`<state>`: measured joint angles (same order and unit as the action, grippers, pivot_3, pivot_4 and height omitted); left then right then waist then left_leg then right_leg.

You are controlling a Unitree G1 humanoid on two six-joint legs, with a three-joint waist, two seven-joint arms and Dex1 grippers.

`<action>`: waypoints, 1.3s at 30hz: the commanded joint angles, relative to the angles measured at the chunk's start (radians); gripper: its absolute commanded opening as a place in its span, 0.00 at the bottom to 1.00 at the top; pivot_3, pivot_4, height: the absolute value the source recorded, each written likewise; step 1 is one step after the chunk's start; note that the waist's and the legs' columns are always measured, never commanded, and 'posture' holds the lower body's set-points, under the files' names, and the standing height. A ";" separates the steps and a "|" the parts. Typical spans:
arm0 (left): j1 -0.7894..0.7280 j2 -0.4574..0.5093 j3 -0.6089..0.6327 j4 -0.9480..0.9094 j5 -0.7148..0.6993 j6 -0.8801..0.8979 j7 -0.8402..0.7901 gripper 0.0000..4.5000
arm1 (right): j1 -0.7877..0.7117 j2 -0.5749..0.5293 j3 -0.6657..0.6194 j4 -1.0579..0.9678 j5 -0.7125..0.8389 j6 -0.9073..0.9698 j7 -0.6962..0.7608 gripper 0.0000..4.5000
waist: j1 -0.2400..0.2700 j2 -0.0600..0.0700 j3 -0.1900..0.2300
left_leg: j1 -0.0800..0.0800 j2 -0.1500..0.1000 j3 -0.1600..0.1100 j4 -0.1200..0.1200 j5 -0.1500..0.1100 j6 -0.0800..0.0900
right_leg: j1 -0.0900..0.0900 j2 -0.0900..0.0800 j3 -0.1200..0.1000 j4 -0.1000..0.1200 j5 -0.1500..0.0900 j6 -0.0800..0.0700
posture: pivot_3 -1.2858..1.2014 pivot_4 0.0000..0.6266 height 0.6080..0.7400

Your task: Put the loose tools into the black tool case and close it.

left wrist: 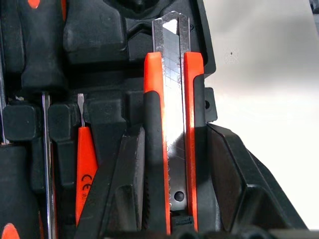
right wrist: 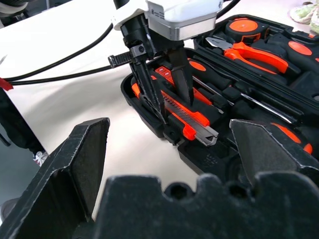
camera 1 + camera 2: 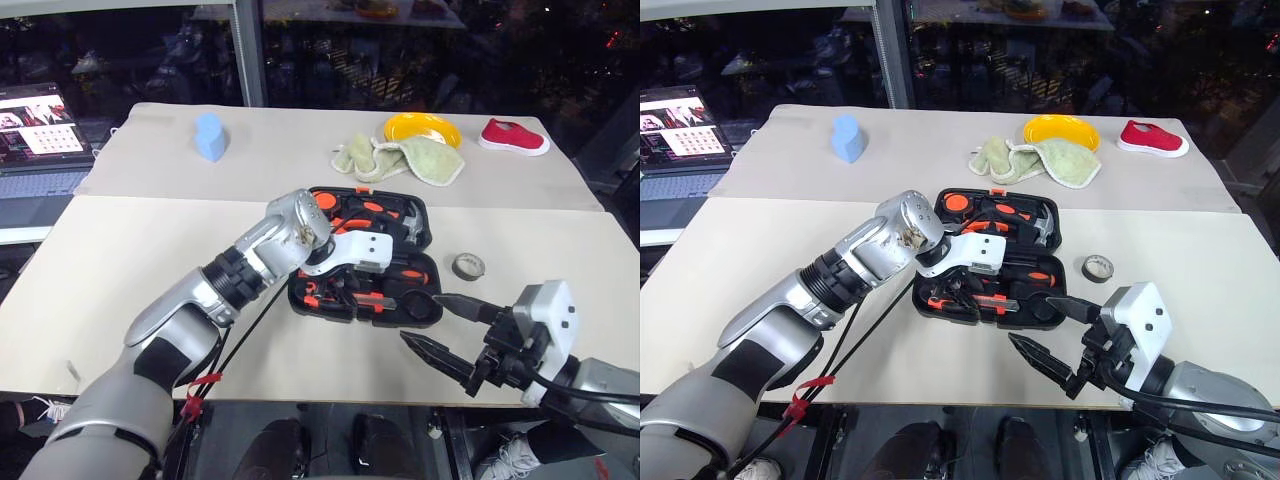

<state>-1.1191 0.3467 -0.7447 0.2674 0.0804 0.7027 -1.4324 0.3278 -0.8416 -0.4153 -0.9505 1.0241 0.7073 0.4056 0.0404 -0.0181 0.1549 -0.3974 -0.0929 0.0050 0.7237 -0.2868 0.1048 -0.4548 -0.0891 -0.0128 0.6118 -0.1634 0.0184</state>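
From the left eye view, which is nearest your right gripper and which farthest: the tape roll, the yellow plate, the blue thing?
1. Tape roll, on the table just beyond the right gripper.
2. Yellow plate, far side, beside the green cloth.
3. Blue thing, far side, off to the left.

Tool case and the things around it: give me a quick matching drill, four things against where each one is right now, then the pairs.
Things:
1. utility knife
2. tape roll
3. pliers
4. yellow plate

Places:
A. far side of the table, next to the green cloth
B. between the left gripper's fingers, in the near half of the tool case
C. on the bare table, right of the case
D. in the far half of the case

Pairs: 1-B, 2-C, 3-D, 4-A
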 commanded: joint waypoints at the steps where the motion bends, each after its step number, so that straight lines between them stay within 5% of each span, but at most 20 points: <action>1: -0.016 -0.006 0.037 -0.014 -0.024 0.050 -0.007 0.75 | -0.013 0.003 -0.023 -0.022 0.000 -0.027 -0.002 1.00 | 0.000 0.000 0.000 | -0.001 0.000 0.000 0.000 0.000 0.000 | -0.001 0.000 0.000 0.000 0.000 0.000 | 0.52 0.24 1.00; 4: -0.046 0.014 0.107 -0.021 -0.075 0.097 -0.024 0.98 | -0.009 0.003 -0.025 -0.021 -0.002 -0.027 0.002 1.00 | -0.001 0.000 0.000 | -0.001 0.000 0.000 0.000 0.000 0.000 | -0.001 0.000 0.000 0.000 0.000 0.000 | 0.52 0.24 1.00; 11: -0.009 0.085 0.259 -0.012 -0.166 0.023 -0.026 0.99 | 0.006 0.004 -0.036 -0.026 0.005 -0.023 0.004 1.00 | -0.002 0.000 0.000 | -0.001 0.000 0.000 -0.001 0.000 -0.001 | -0.002 0.000 0.000 0.000 0.000 0.000 | 0.52 0.24 1.00; 14: 0.036 0.077 0.317 0.027 -0.200 -0.009 0.009 0.81 | 0.012 0.001 -0.045 -0.027 0.013 -0.022 0.005 1.00 | -0.002 0.000 0.000 | -0.001 0.000 0.000 -0.001 0.000 -0.001 | -0.002 0.000 0.000 0.000 0.000 0.000 | 0.52 0.24 1.00; 24: 0.139 0.082 0.297 0.034 -0.212 -0.145 -0.038 0.00 | 0.014 -0.010 -0.066 -0.023 0.036 -0.011 0.001 1.00 | 0.002 0.000 0.000 | -0.001 0.000 0.000 -0.001 0.001 -0.001 | -0.002 0.000 0.000 0.000 0.000 0.000 | 0.52 0.24 1.00; 39: 0.181 0.132 0.201 0.058 -0.101 -0.295 -0.071 0.00 | 0.005 -0.002 -0.050 -0.025 0.045 -0.012 -0.036 1.00 | 0.000 0.000 0.000 | -0.001 0.000 0.000 -0.001 0.001 -0.001 | -0.002 0.000 0.000 -0.001 0.000 0.000 | 0.52 0.24 1.00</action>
<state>-0.9531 0.4717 -0.5298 0.3330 -0.0386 0.4309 -1.4956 0.3364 -0.8440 -0.4457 -0.9521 1.0451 0.7075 0.3724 0.0409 -0.0180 0.1548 -0.3981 -0.0932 0.0049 0.7225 -0.2863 0.1037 -0.4563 -0.0894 -0.0130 0.6112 -0.1631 0.0179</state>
